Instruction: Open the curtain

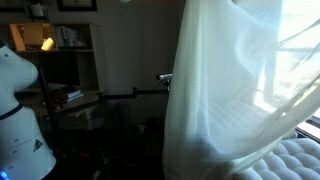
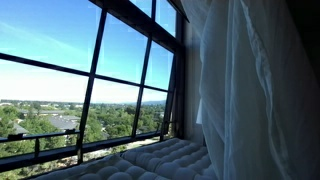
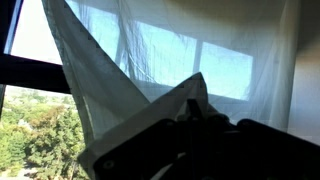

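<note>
At the window (image 2: pixel 90 80): slide the curtain (image 1: pixel 215 90) aside

Your gripper (image 3: pixel 203 120) is pinching a fold of the curtain, which hangs by the cushion (image 2: pixel 165 160). Pull slowly sideways and hold tight, so the thin cloth does not slip. Your gripper tilts upward at the cloth.

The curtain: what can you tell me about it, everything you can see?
The curtain is a tall, sheer white fabric panel with soft vertical folds, daylight glowing through. It hangs gathered to one side, leaving much of the window bare. In the wrist view one fold rises to a peak where the dark claw pinches it. Its lower part falls by the tufted white cushion.
</note>
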Tool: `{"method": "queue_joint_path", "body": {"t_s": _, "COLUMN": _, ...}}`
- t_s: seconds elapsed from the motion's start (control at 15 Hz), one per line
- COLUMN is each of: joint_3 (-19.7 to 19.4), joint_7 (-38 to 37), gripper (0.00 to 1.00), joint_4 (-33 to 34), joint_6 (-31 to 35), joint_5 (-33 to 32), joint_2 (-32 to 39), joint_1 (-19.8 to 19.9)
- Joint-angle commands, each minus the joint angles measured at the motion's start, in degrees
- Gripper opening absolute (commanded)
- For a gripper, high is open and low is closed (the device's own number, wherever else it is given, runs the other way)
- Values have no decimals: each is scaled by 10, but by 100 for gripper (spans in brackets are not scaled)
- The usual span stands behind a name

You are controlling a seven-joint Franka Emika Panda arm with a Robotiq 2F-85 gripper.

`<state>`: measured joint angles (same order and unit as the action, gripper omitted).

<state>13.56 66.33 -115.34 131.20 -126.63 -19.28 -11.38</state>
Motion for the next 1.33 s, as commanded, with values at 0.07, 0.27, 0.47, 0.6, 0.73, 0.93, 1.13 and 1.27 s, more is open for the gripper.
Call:
{"method": "queue_joint_path", "body": {"t_s": 0.07, "joint_3": 5, "joint_7": 1, "gripper": 1, "joint_4": 2, "joint_6": 1, "joint_5": 2, "joint_2": 1, "joint_1": 5}}
{"method": "queue_joint_path", "body": {"t_s": 0.27, "joint_3": 4, "joint_7": -12, "gripper": 28, "joint_4": -1, "joint_6": -1, "joint_5": 0, "joint_2": -2, "joint_1": 4}}
{"method": "queue_joint_path", "body": {"t_s": 0.47, "joint_3": 4, "joint_7": -9, "gripper": 48, "joint_4": -3, "joint_6": -1, "joint_5": 1, "joint_2": -1, "joint_1": 5}}
{"method": "queue_joint_path", "body": {"t_s": 0.6, "joint_3": 4, "joint_7": -4, "gripper": 64, "joint_4": -2, "joint_6": 1, "joint_5": 2, "joint_2": 0, "joint_1": 5}}
{"method": "queue_joint_path", "body": {"t_s": 0.73, "joint_3": 4, "joint_7": -1, "gripper": 79, "joint_4": -2, "joint_6": 0, "joint_5": 3, "joint_2": 2, "joint_1": 6}}
{"method": "queue_joint_path", "body": {"t_s": 0.93, "joint_3": 3, "joint_7": -2, "gripper": 99, "joint_4": 0, "joint_6": 3, "joint_5": 1, "joint_2": 3, "joint_1": 5}}
{"method": "queue_joint_path", "body": {"t_s": 1.13, "joint_3": 4, "joint_7": -3, "gripper": 100, "joint_4": 2, "joint_6": 6, "joint_5": -3, "joint_2": 5, "joint_1": 4}}
{"method": "queue_joint_path", "body": {"t_s": 1.27, "joint_3": 5, "joint_7": -1, "gripper": 100, "joint_4": 5, "joint_6": 10, "joint_5": -7, "joint_2": 7, "joint_1": 4}}
